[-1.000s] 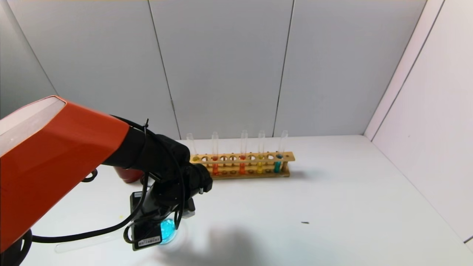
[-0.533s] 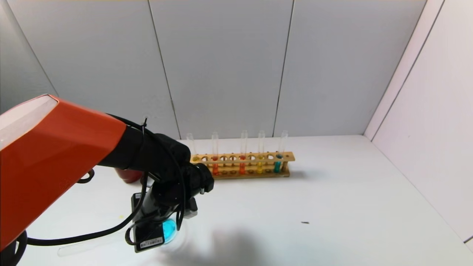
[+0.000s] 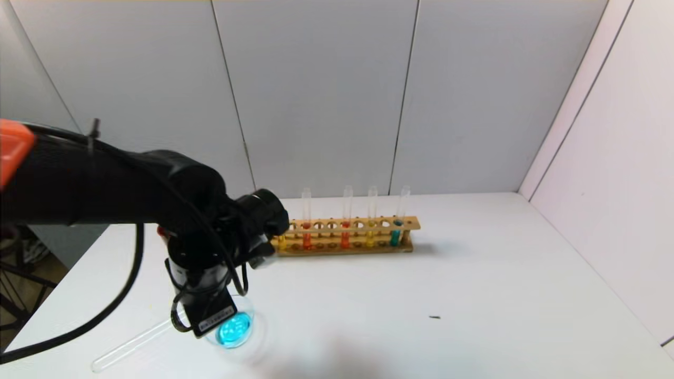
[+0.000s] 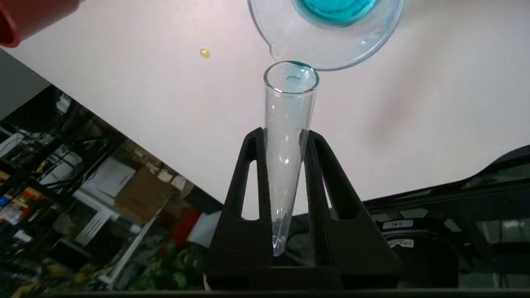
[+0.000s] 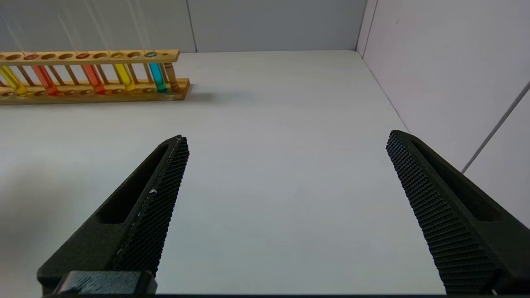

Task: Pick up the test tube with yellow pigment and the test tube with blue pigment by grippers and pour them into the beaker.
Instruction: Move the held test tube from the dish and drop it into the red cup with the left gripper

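Note:
My left gripper (image 4: 285,138) is shut on an empty clear test tube (image 4: 287,124) that has a teal trace at its lip. The tube's mouth lies right beside the rim of the beaker (image 4: 331,58). The beaker (image 3: 234,329) stands near the table's front left and holds teal-blue liquid. In the head view the left gripper (image 3: 202,310) hangs over the beaker's left side, and the tube (image 3: 131,345) slants off toward the front-left edge. A test tube with yellow pigment (image 3: 371,234) and one with blue pigment (image 3: 395,235) stand in the rack. My right gripper (image 5: 285,140) is open over bare table.
The wooden rack (image 3: 347,248) at the back also holds another yellow tube (image 3: 281,243) and two orange-red ones. A dark red cup (image 4: 25,16) stands left of the rack. A yellow drop (image 4: 205,53) and a dark speck (image 3: 434,317) lie on the table. A wall bounds the right side.
My left arm has pulled back to the left and lifted, so its orange shell has nearly left the view. The gripper and tube shifted with it, and the beaker shows more fully.

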### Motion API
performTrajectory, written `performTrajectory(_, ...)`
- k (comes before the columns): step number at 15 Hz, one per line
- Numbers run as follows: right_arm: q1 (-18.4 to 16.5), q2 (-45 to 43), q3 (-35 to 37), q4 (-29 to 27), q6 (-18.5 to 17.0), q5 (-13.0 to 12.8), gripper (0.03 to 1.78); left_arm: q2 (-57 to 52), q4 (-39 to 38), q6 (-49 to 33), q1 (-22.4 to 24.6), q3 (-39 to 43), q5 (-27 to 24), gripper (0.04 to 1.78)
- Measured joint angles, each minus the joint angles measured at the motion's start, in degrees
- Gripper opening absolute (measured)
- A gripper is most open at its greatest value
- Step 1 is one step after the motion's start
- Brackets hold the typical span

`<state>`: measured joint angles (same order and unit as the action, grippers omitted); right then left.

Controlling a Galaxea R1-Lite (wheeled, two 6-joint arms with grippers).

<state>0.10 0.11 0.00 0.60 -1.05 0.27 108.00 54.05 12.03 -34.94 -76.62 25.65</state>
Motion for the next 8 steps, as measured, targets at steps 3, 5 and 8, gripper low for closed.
performTrajectory(3,0.0,0.0,0.0,0.0,0.0,0.0,1.74,-7.6,-4.1,-2.0,4.3,-0.6,-2.4,0.29)
performTrajectory(5,0.0,0.0,0.0,0.0,0.0,0.0,1.74,-12.0,-8.2,-2.8,8.5,-1.2,-4.2,0.29)
performTrajectory(8,0.0,0.0,0.0,0.0,0.0,0.0,1.74,-15.9,-14.6,-5.0,14.4,-3.4,-7.3,0.29)
